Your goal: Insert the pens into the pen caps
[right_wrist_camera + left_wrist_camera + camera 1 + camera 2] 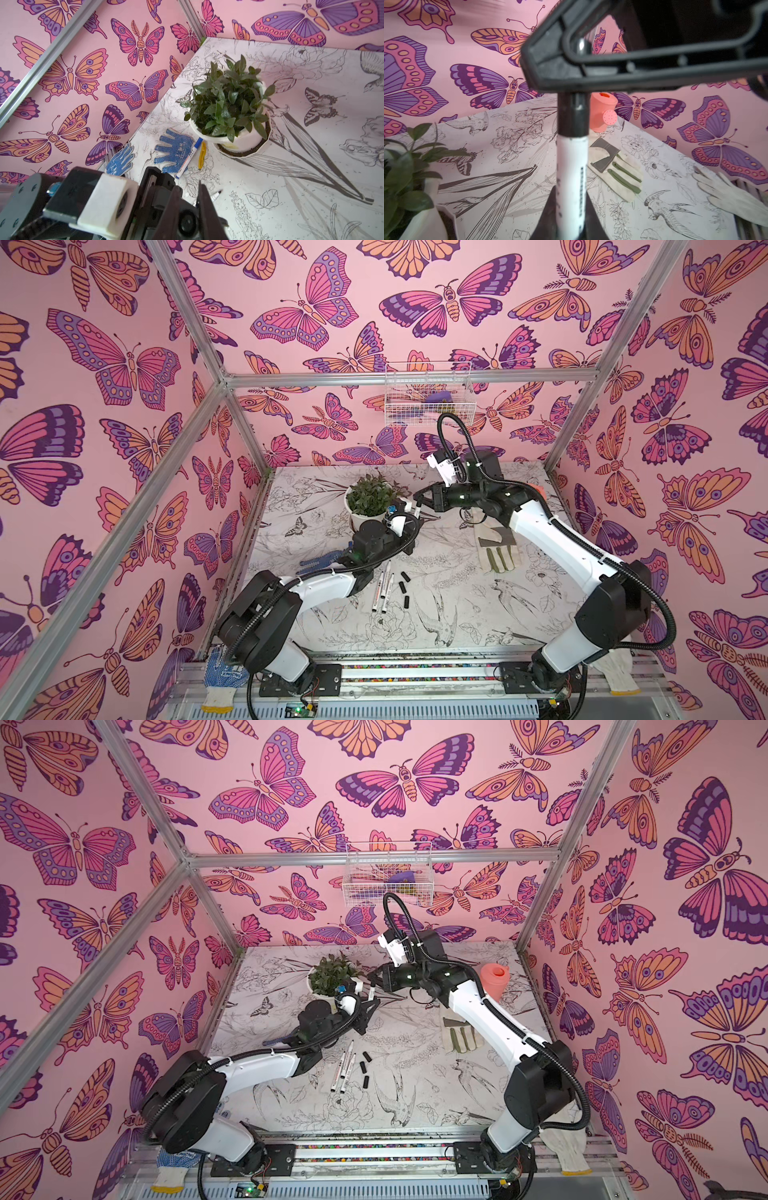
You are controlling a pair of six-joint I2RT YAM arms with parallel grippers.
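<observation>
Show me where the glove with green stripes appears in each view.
A top view: glove right of centre.
A top view: the glove, same place.
Left wrist: glove right of the held pen.
Right wrist: not in it.
Shared landmark: potted plant, in all four views.

Potted plant (370,497) blocks far-left; glove (496,549) lies right; pens (381,589) and caps (401,587) mid-table; near-right table (478,614) bare but for a white glove at the edge.
</observation>
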